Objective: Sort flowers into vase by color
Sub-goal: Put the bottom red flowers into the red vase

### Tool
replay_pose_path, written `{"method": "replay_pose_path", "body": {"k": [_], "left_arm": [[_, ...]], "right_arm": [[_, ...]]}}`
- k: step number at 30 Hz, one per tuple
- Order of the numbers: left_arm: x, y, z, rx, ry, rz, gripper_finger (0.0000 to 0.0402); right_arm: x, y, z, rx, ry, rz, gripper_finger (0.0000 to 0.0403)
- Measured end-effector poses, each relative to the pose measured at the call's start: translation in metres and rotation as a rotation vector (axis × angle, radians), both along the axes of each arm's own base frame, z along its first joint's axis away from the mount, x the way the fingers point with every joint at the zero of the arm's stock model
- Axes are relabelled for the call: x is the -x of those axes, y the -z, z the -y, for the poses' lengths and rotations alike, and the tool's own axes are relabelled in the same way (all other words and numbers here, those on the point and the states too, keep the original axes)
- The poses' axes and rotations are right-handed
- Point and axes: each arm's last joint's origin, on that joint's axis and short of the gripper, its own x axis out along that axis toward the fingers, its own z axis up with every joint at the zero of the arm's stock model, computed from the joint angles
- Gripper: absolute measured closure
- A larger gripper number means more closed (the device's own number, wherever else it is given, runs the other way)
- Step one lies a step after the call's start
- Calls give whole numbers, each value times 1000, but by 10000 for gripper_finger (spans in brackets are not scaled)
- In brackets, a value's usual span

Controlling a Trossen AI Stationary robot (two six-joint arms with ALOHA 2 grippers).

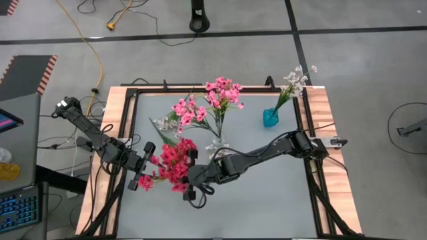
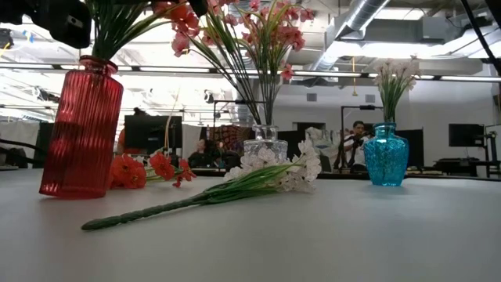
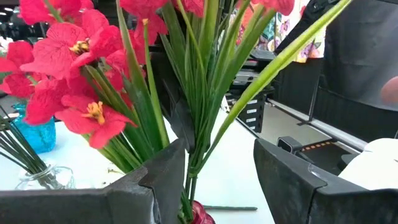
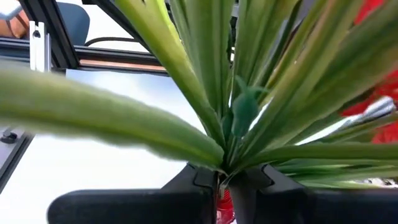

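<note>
Low view: three vases [image 2: 81, 129], two loose sprigs [image 2: 258, 178].

The left arm is extended in from the left edge of the surface, and its gripper [image 1: 137, 175] is held beside the red flowers [image 1: 175, 162], its fingers [image 3: 158, 186] partly open around the stems. The right arm is stretched in from the right edge, bent at the elbow, and its gripper [image 1: 194, 179] is pinched on the stems of the red flowers just above the red vase [image 2: 82, 129].

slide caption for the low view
Red vase, clear vase and blue vase hold flowers; a white sprig lies on the table.
</note>
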Motion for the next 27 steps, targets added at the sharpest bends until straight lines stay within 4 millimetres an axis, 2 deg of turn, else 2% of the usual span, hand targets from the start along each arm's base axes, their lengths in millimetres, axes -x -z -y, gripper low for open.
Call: {"method": "replay_pose_path", "body": {"k": [12,27], "left_arm": [[0,0,0,0,0,0,221],[0,0,0,0,0,0,221]], "right_arm": [[-1,0,-2,-22,-65,-1,347],[0,-2,-2,-26,-108,-8,245]]}}
